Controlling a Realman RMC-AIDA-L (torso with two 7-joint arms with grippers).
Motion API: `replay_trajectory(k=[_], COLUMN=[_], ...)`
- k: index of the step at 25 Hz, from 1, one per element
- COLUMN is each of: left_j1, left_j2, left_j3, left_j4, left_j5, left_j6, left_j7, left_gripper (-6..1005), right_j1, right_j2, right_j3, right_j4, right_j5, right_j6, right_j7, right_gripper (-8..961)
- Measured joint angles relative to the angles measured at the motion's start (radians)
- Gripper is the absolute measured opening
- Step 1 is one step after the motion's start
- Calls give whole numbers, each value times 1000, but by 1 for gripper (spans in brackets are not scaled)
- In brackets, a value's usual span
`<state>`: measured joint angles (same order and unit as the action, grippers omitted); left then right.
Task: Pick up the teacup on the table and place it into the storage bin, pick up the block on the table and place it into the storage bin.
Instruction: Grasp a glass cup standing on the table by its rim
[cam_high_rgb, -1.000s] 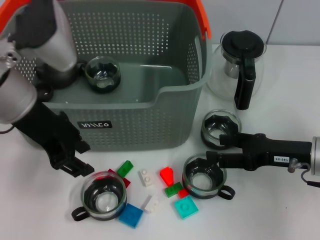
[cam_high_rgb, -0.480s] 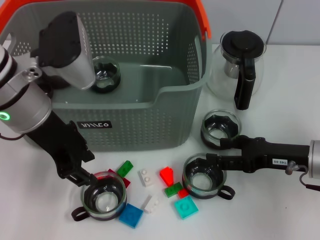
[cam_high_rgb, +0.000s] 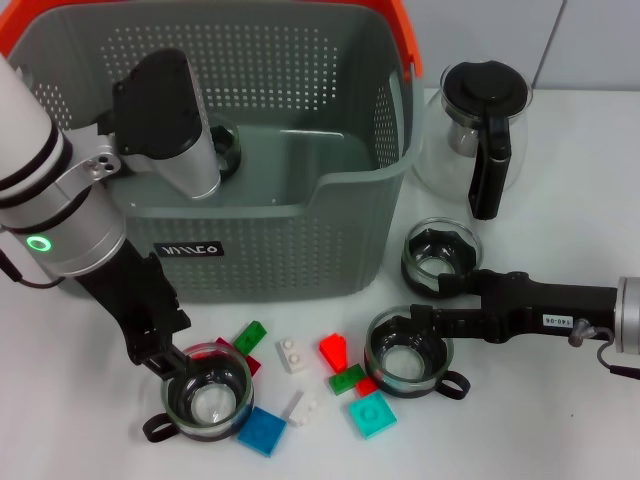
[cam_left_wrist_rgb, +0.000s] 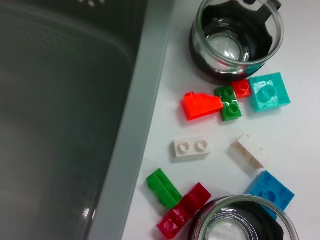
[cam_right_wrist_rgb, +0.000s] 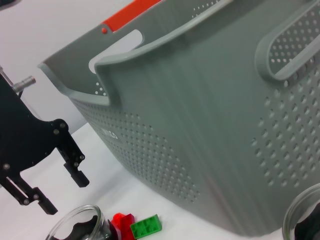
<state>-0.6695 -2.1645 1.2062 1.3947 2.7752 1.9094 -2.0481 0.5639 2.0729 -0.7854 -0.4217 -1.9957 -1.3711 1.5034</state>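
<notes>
The grey storage bin (cam_high_rgb: 300, 240) with an orange handle fills the back left, and one glass teacup (cam_high_rgb: 222, 150) lies inside it, half hidden by my left arm. A second teacup (cam_high_rgb: 208, 392) stands at the front left. My left gripper (cam_high_rgb: 165, 358) hangs open at its rim, with the fingers apart in the right wrist view (cam_right_wrist_rgb: 62, 192). My right gripper (cam_high_rgb: 437, 300) is open between two more teacups, one in front (cam_high_rgb: 405, 355) and one behind (cam_high_rgb: 440, 255). Several blocks lie between the cups, among them a red block (cam_high_rgb: 335, 350), a white block (cam_high_rgb: 292, 355) and a teal block (cam_high_rgb: 372, 413).
A glass pot with a black lid (cam_high_rgb: 482, 125) stands to the right of the bin. In the left wrist view, the bin wall (cam_left_wrist_rgb: 75, 125) runs beside the blocks. A blue block (cam_high_rgb: 262, 430) lies near the front edge.
My left gripper came down to the rim of the front-left teacup. The right gripper sank slightly between the two right teacups.
</notes>
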Motion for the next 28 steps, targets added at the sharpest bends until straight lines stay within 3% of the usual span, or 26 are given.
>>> replay_trajectory(k=[28], left_j1=[-18], left_j2=[-5], left_j3=[104], left_j4=[-137], left_j5=[24], left_j6=[-150], left_j7=[-79], left_gripper=[518], right_j1=[-2], right_j2=[-3], right_j3=[0], right_j4=[0], right_j5=[0], right_j6=[1], right_j7=[0], right_gripper=[912])
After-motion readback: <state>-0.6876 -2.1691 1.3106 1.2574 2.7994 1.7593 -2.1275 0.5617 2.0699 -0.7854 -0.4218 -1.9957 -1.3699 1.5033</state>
